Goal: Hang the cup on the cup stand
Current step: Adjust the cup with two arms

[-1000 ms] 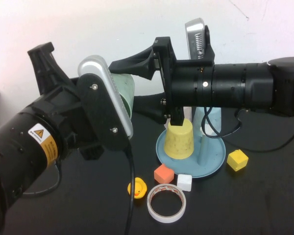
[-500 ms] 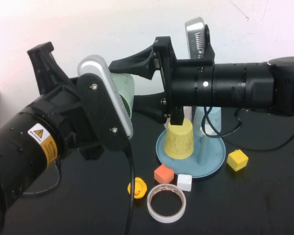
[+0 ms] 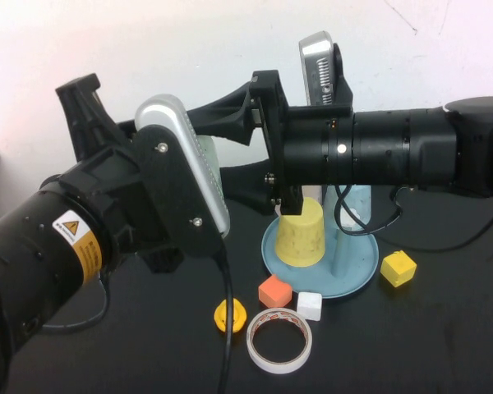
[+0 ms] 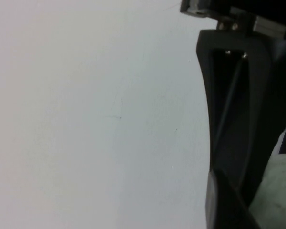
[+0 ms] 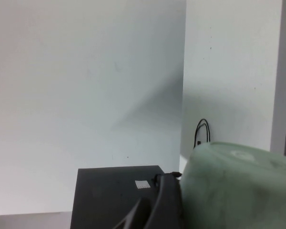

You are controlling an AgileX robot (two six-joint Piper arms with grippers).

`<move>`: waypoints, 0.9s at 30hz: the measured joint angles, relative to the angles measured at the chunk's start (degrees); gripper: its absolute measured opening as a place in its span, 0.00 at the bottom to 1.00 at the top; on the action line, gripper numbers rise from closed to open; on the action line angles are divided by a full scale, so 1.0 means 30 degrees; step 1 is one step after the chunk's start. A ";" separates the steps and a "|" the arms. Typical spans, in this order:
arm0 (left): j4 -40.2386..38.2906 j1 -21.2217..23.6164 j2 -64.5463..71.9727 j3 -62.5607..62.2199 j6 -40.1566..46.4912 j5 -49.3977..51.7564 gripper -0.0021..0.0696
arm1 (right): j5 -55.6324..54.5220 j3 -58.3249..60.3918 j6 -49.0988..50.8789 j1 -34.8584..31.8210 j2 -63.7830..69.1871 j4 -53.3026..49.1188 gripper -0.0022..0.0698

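The mint-green cup shows in the right wrist view [image 5: 238,186] and in the left wrist view [image 4: 279,195]; in the high view my left wrist hides most of it. My left gripper is raised at centre left, hidden behind its own wrist, and one of its fingers [image 4: 224,205] lies against the cup. My right gripper [image 3: 215,149] reaches in from the right, jaws wide apart above and below the cup, with one finger [image 5: 164,202] beside its wall. The blue cup stand [image 3: 357,277] sits below on the table.
A yellow cup [image 3: 302,234] and a light blue cup [image 3: 357,205] sit upturned on the stand's pegs. In front lie an orange cube [image 3: 274,290], a white cube [image 3: 310,305], a yellow cube [image 3: 398,268], a tape roll [image 3: 279,340] and a yellow duck [image 3: 230,316].
The two arms have closed in on each other a little: the left wrist shifted right and slightly down, the right gripper shifted left. The cup is now mostly hidden in the high view.
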 joint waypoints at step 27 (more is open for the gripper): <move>0.0229 0.0000 0.0000 0.0000 -0.1096 -0.1676 0.39 | -0.1481 0.0000 -0.1122 -0.0485 0.0040 -0.0275 0.82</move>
